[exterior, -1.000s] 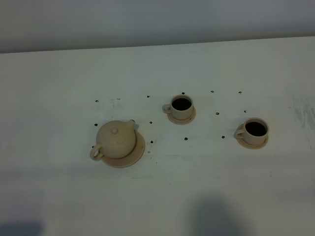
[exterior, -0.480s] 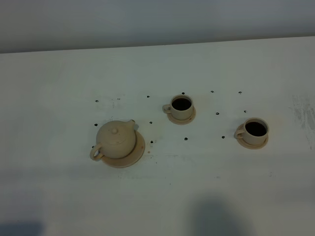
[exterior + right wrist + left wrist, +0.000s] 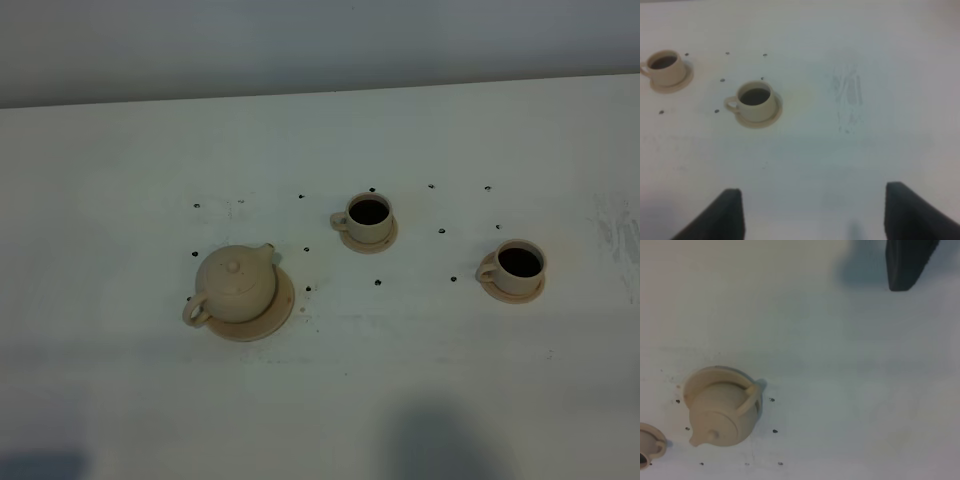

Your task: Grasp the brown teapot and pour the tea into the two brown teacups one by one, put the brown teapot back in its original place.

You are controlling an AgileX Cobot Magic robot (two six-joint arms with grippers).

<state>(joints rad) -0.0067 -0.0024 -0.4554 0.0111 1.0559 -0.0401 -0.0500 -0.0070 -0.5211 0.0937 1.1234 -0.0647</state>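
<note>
The brown teapot [image 3: 235, 285] stands upright on the flat tan saucer disc [image 3: 283, 305] left of the table's middle, spout toward the back right, handle toward the front left. It also shows in the left wrist view [image 3: 722, 412] on the disc [image 3: 700, 380]. The two brown teacups [image 3: 369, 217] [image 3: 519, 266] sit on their small saucers, both holding dark liquid; the right wrist view shows them too [image 3: 664, 65] [image 3: 756, 100]. My right gripper [image 3: 815, 220] is open and empty, well short of the nearer cup. Of my left gripper only one dark finger [image 3: 910, 262] shows, far from the teapot, holding nothing.
Small dark specks [image 3: 378, 282] dot the white table around the pot and cups. A faint scuffed patch [image 3: 615, 225] marks the table at the right. Neither arm shows in the exterior high view; a soft shadow [image 3: 440, 445] lies at the front edge.
</note>
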